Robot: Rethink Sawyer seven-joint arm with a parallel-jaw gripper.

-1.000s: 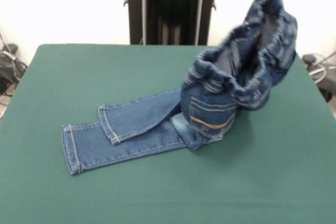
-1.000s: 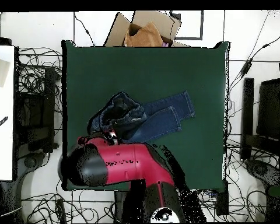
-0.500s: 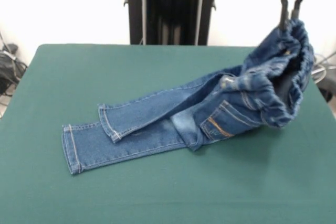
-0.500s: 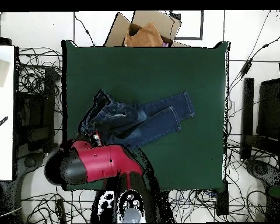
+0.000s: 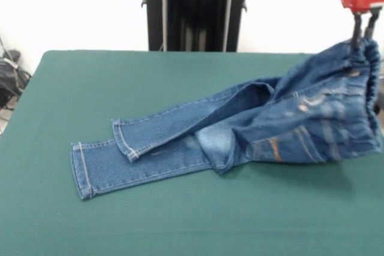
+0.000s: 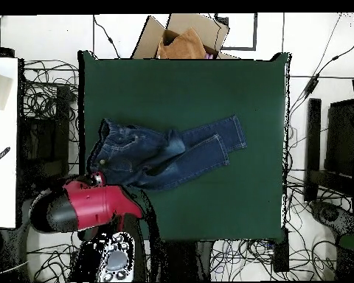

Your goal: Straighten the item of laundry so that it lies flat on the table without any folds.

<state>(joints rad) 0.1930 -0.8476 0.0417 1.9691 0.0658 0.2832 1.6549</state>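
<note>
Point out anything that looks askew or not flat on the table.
The jeans are not flat: the gripper holds the waistband up off the table at its edge, and one leg lies partly across the other leg.

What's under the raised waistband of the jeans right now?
Bare green table shows below the lifted waistband. The gripper holds its rim; the jeans hide whatever lies inside the opening.
</note>
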